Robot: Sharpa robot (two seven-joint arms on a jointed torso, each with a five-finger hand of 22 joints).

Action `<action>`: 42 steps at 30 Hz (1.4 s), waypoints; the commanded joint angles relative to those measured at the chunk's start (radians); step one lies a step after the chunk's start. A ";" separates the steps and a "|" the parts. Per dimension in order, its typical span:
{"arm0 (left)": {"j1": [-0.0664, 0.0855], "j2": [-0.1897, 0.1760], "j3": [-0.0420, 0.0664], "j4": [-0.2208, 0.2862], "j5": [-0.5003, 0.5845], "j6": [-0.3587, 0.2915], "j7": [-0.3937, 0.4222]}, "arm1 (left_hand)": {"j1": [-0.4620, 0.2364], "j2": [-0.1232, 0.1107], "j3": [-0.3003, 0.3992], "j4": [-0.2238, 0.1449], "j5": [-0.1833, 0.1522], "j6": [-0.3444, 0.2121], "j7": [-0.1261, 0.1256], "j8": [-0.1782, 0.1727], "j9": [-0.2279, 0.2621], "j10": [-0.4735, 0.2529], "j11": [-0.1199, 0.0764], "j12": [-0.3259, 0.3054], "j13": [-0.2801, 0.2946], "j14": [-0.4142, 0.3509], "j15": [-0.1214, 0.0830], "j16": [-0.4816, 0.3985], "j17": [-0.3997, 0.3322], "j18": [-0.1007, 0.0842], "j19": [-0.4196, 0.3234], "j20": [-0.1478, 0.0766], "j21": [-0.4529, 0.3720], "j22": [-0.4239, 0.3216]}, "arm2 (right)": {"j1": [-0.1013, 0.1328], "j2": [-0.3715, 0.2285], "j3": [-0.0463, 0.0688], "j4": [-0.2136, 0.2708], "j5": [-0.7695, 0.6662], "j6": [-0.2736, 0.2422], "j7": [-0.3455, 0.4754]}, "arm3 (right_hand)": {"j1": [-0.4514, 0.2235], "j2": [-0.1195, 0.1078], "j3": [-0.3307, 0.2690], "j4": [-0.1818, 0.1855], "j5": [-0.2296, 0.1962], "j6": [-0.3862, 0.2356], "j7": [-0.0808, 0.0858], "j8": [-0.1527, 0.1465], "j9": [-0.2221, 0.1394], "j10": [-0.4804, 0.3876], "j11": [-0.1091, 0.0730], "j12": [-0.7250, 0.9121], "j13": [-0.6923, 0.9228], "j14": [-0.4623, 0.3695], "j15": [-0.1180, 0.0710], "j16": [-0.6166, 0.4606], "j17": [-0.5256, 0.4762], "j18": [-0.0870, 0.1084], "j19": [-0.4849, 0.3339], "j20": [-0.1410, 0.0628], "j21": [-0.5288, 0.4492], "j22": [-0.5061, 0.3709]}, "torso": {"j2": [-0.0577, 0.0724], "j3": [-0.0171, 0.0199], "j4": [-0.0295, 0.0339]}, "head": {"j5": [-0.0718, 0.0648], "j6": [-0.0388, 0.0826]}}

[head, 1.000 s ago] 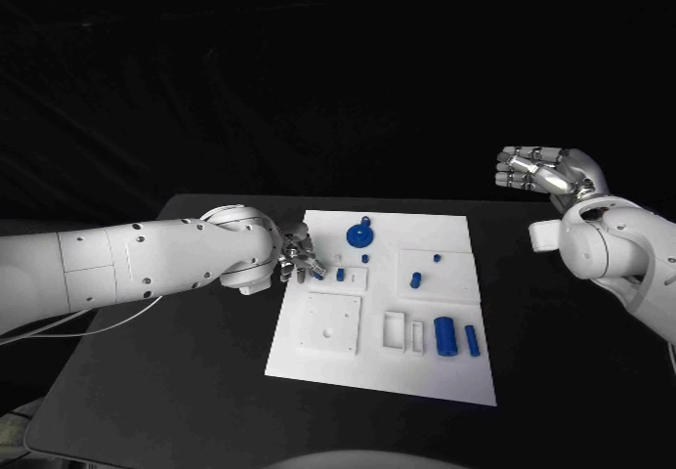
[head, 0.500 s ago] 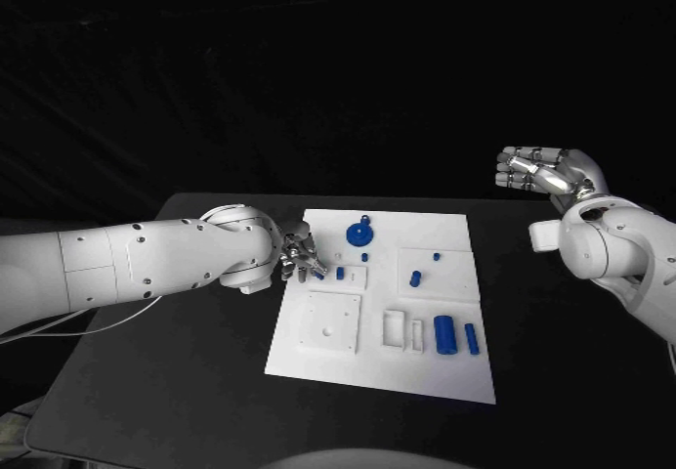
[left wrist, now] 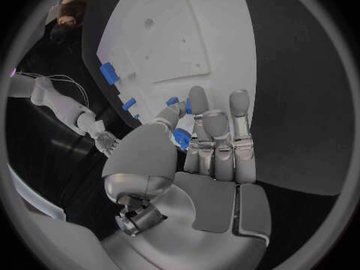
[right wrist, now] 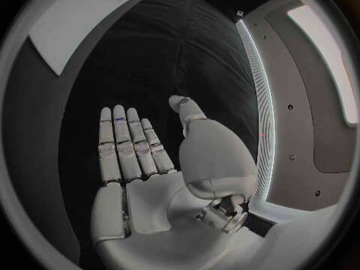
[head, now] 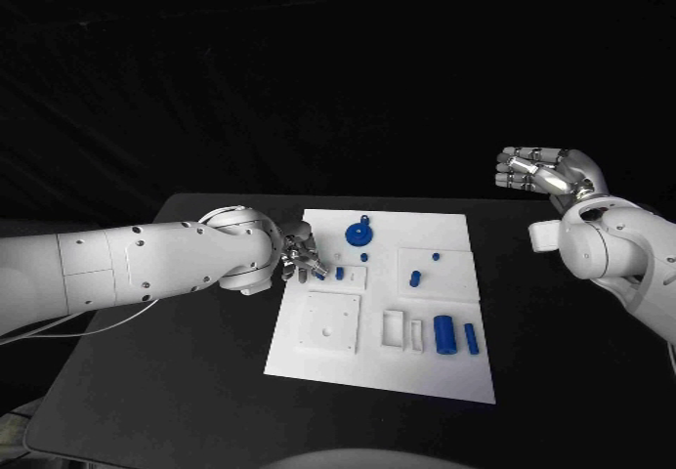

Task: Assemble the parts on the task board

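White plate on a black table (head: 169, 391): the task board (head: 423, 366) lies in the middle of the head view, blue parts scattered across it. A round blue part with a small handle (head: 360, 233) sits near the far edge, a blue cylinder (head: 445, 335) and a slim blue bar (head: 472, 339) side by side toward the near right, a small blue peg (head: 416, 278) between them. The left hand (head: 299, 256) is down at the board's left edge, fingertips by a small blue piece (head: 340, 274) standing in a raised white block. The right hand (head: 542, 172) is up in the air, well off the board to the right, fingers nearly straight, nothing in it.

Over to the left wrist view: the left hand (left wrist: 203, 156) has its fingers drawn together over the board (left wrist: 203, 36), and there's a blue part (left wrist: 180, 139) tucked between thumb and fingers, apparently pinched, though how firmly I cannot tell.

Right wrist view now: the right hand (right wrist: 150, 156) shows its fingers straight and side by side, thumb apart, palm bare, holding nothing. A corner of the board (right wrist: 75, 18) sits far off.
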 commanded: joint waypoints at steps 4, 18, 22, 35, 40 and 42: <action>-0.002 -0.002 -0.001 0.006 -0.024 -0.026 0.015 | 0.015 0.003 0.078 -0.074 0.006 0.048 -0.039 0.003 0.001 0.046 -0.007 0.008 0.000 0.006 -0.002 -0.006 0.002 0.001 0.010 0.000 -0.003 0.016 | -0.001 0.000 0.001 0.000 -0.005 0.015 0.006 | -0.001 0.006 -0.003 -0.006 -0.001 -0.007 -0.002 -0.004 -0.001 -0.006 -0.001 -0.004 -0.002 -0.006 -0.002 -0.003 -0.001 0.013 -0.006 0.002 0.002 -0.001 | 0.000 -0.0007 0.0001 | 0.000 -0.001; -0.002 -0.013 -0.001 0.020 -0.045 -0.060 0.024 | 0.015 0.002 0.080 -0.078 0.010 0.051 -0.040 0.004 0.001 0.046 -0.007 0.012 -0.002 0.009 -0.003 -0.006 0.005 0.002 0.012 0.000 -0.003 0.017 | -0.002 0.000 0.001 -0.001 -0.005 0.018 0.004 | -0.002 0.007 -0.004 -0.005 -0.001 -0.008 -0.002 -0.004 -0.001 -0.006 -0.001 -0.004 -0.002 -0.007 -0.002 -0.003 -0.001 0.013 -0.006 0.002 0.002 -0.001 | 0.000 -0.0003 0.0003 | 0.000 -0.005; -0.002 -0.016 -0.002 0.025 -0.047 -0.072 0.028 | 0.014 0.002 0.081 -0.079 0.013 0.052 -0.040 0.003 0.001 0.046 -0.007 0.013 -0.002 0.009 -0.003 -0.007 0.005 0.002 0.012 -0.001 -0.002 0.017 | -0.003 0.000 0.001 -0.002 -0.005 0.019 0.004 | -0.002 0.007 -0.004 -0.005 -0.001 -0.008 -0.002 -0.004 -0.001 -0.006 -0.001 -0.004 -0.002 -0.007 -0.002 -0.003 -0.001 0.013 -0.006 0.002 0.002 -0.001 | 0.000 -0.0001 0.0002 | 0.001 -0.006; -0.006 -0.017 -0.002 0.031 -0.092 -0.091 0.041 | 0.014 0.004 0.082 -0.078 0.012 0.049 -0.039 0.003 0.002 0.046 -0.007 0.011 -0.005 0.010 -0.003 -0.011 0.007 0.002 0.012 -0.001 -0.003 0.016 | -0.005 -0.002 0.001 -0.003 -0.005 0.020 -0.002 | -0.003 0.009 -0.005 -0.002 0.000 -0.008 -0.002 -0.004 -0.001 -0.006 0.000 -0.004 -0.002 -0.007 -0.002 -0.003 -0.001 0.013 -0.006 0.002 0.002 -0.001 | 0.000 0.0000 0.0002 | 0.001 -0.007; -0.014 -0.017 -0.003 0.029 -0.104 -0.097 0.044 | 0.014 0.004 0.082 -0.078 0.012 0.049 -0.039 0.003 0.002 0.046 -0.007 0.011 -0.005 0.010 -0.003 -0.011 0.007 0.002 0.012 -0.001 -0.003 0.016 | -0.006 -0.003 0.001 -0.003 -0.005 0.022 -0.003 | -0.003 0.009 -0.005 -0.002 0.000 -0.008 -0.002 -0.004 -0.001 -0.006 0.000 -0.004 -0.002 -0.007 -0.002 -0.003 -0.001 0.013 -0.006 0.002 0.002 -0.001 | 0.000 0.0001 -0.0007 | 0.001 -0.009; -0.018 -0.017 -0.003 0.029 -0.111 -0.100 0.046 | 0.014 0.003 0.082 -0.077 0.013 0.050 -0.039 0.003 0.002 0.046 -0.008 0.011 -0.006 0.011 -0.003 -0.013 0.007 0.002 0.012 -0.001 -0.003 0.016 | -0.007 -0.004 0.001 -0.004 -0.005 0.022 -0.003 | -0.003 0.009 -0.005 -0.002 0.000 -0.008 -0.002 -0.004 -0.001 -0.006 0.000 -0.004 -0.002 -0.007 -0.002 -0.003 -0.001 0.013 -0.006 0.002 0.002 -0.001 | 0.000 -0.0001 -0.0002 | 0.000 -0.010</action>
